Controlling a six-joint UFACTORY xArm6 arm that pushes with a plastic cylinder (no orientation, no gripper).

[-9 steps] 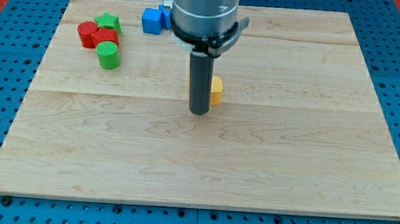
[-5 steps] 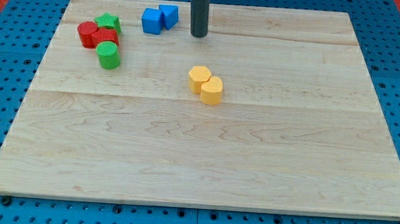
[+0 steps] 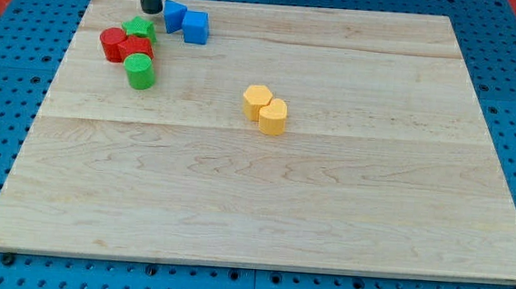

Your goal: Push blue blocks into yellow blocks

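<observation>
Two blue blocks sit near the view's top left: a blue cube point(image 3: 195, 26) and a smaller blue block point(image 3: 174, 16) touching its left side. Two yellow blocks lie near the board's middle, a yellow hexagonal block point(image 3: 257, 99) and a yellow heart-shaped block, touching each other. My tip point(image 3: 149, 9) is at the view's top left, just left of the smaller blue block and just above the green star.
A cluster sits at the view's left: a green star point(image 3: 139, 31), a red cylinder point(image 3: 112, 43), a red block point(image 3: 137, 48) and a green cylinder point(image 3: 140, 71). The wooden board point(image 3: 263, 209) lies on a blue pegboard.
My tip moved from in front of the yellow blocks up to the board's top, then left past the blue blocks. The smaller blue block has shifted from the blue cube's right to its left.
</observation>
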